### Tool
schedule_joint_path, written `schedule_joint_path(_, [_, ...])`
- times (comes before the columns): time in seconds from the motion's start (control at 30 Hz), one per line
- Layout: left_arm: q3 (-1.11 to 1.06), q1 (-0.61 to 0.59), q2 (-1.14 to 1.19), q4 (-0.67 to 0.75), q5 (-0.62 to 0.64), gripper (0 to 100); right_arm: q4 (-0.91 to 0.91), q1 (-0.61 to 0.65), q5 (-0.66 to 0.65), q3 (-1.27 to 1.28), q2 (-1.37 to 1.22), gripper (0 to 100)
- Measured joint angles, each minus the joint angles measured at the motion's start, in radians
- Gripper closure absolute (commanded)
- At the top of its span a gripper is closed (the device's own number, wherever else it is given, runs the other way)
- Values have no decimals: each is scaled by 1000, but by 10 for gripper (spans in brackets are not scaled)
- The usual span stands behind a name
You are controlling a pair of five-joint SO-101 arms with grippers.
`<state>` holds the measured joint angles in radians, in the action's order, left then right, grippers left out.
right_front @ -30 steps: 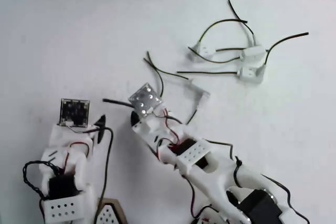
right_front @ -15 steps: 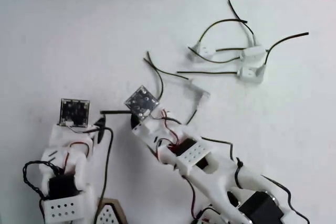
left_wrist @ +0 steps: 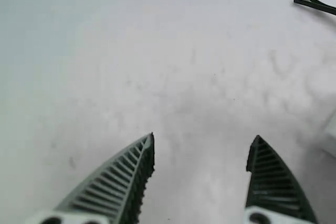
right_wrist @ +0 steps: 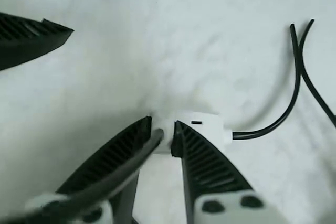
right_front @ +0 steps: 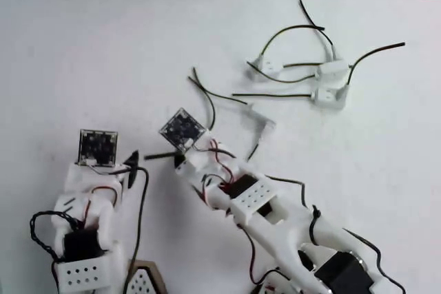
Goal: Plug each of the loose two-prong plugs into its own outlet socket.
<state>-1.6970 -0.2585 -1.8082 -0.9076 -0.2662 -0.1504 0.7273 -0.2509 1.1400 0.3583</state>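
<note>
The right gripper [right_wrist: 163,129], jaws narrowed to a pinch, clamps a small plug with a black lead at one end of a small white plastic connector block [right_wrist: 202,128]. The block lies flat on the white table [right_front: 83,46], between the table's centre and its near edge. This grip probably leaves the black lead [right_wrist: 283,119] free to trail. The block's long axis seems to run near edge to far edge, lead end facing far. The left gripper [left_wrist: 205,139] hovers spread wide over bare table, holding nothing. Other white connectors [right_front: 331,68] lie near the far right corner.
</note>
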Motion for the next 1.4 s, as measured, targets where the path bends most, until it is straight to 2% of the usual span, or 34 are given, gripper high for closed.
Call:
schedule_joint_path(0.17, [0, 0, 0, 0, 0, 721, -14, -3, 0, -12, -2, 981])
schedule_joint_path(0.43, [0, 0, 0, 0, 0, 721, -176, -18, -2, -120, -17, 981])
schedule_joint_path(0.87, [0, 0, 0, 0, 0, 721, -170, -26, 0, -157, -183, 981])
schedule_joint_path(1.1, [0, 0, 0, 0, 0, 721, -176, -26, 0, -161, -189, 981])
schedule_joint_path(1.4, [0, 0, 0, 0, 0, 721, -331, -28, 0, -290, -269, 981])
